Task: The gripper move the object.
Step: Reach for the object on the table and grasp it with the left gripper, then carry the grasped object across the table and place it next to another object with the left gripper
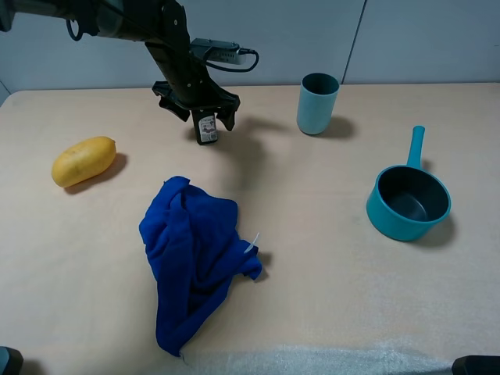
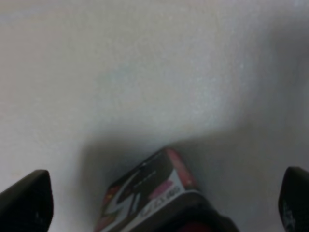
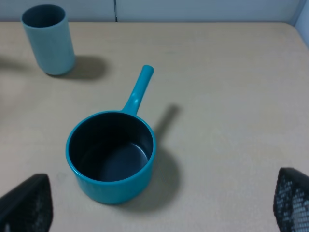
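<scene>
While the left tool (image 1: 199,109) hangs spread wide over it, the pack (image 1: 207,129) stands upright on the surface (image 1: 328,258). From the high camera it is out at twelve o'clock from the crumpled blue cloth (image 1: 195,258). The teal cup (image 1: 318,103) is off at its three o'clock and the yellow fruit (image 1: 83,161) is well apart at its eight o'clock.

To my eye the pack is a light, stiff little thing, tall for its footprint, so a nudge from one side would likely topple it. Its black wrapper looks smooth enough to slide under a weak pinch. I would take it across two opposite faces, about midway up and below the pink-red top edge, closing evenly from both sides.

The high view cannot settle whether anything is touching, because the claw covers the top of the pack. The left wrist camera, though blurred, answers that. One finger (image 2: 26,203) sits far to each side, with bare surface between it and the pack, so nothing is gripped. The right wrist camera shows the right tool (image 3: 157,208) also wide and empty, held back and facing a teal saucepan (image 3: 116,188) near the surface's three o'clock edge.
</scene>
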Controlling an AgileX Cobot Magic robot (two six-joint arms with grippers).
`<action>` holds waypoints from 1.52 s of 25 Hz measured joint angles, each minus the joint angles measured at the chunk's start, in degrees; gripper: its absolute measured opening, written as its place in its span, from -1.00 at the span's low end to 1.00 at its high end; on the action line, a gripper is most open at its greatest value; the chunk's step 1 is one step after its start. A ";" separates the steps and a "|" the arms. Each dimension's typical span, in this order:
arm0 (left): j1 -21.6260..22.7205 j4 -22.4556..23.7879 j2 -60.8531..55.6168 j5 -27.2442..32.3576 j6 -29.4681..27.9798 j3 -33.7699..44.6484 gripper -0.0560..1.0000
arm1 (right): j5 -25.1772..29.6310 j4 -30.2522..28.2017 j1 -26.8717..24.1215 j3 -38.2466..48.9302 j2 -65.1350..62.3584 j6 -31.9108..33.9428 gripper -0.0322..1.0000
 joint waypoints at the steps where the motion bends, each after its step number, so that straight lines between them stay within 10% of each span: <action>1: -0.06 -0.10 0.13 0.05 0.00 0.00 0.87 | 0.00 0.00 0.00 0.00 0.00 0.00 0.41; 9: -0.55 -0.12 0.18 0.33 -0.06 0.00 0.20 | 0.00 0.00 0.00 0.00 0.00 0.00 0.41; 29: -0.55 -0.13 0.13 0.89 -0.06 -0.15 0.21 | 0.00 0.00 0.00 0.00 0.00 0.00 0.41; 38: -0.55 -0.18 -0.77 12.29 -0.18 -10.00 0.21 | 0.00 0.00 0.00 0.00 0.00 0.00 0.41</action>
